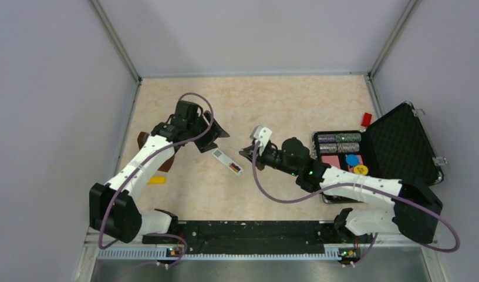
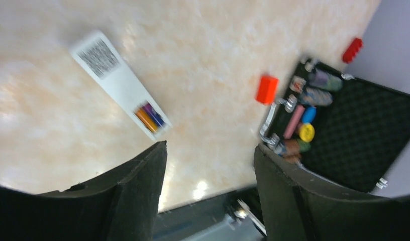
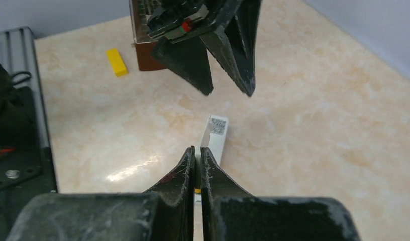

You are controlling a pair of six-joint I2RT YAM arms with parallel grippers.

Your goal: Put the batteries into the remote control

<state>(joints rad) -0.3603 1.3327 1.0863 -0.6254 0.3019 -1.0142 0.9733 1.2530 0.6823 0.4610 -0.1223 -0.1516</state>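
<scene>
remote control: lying back-up on the table, between the two grippers, touching neither.
long axis: running diagonally in the top view, far-left to near-right; label end pointing toward the left arm, battery bay end toward the right arm.
batteries: sitting side by side in the uncovered bay, purple beside orange-brown, lying along the remote's length; looking seated.
left gripper: hanging open, jaws well apart, hovering by the label end, gripping nothing.
right gripper: pinching shut, tips nearly meeting, the remote's thin white battery cover clamped; hanging over the bay end, aiming along the remote.
nearer arm: judging the right for the battery end, the left for the label end.
surroundings: yellow bar lying near the left arm; brown object sitting behind it; open case standing well to the right; red block lying beyond the case.
in the way: nothing lying between either gripper and the remote; risking only the grippers crowding each other.
</scene>
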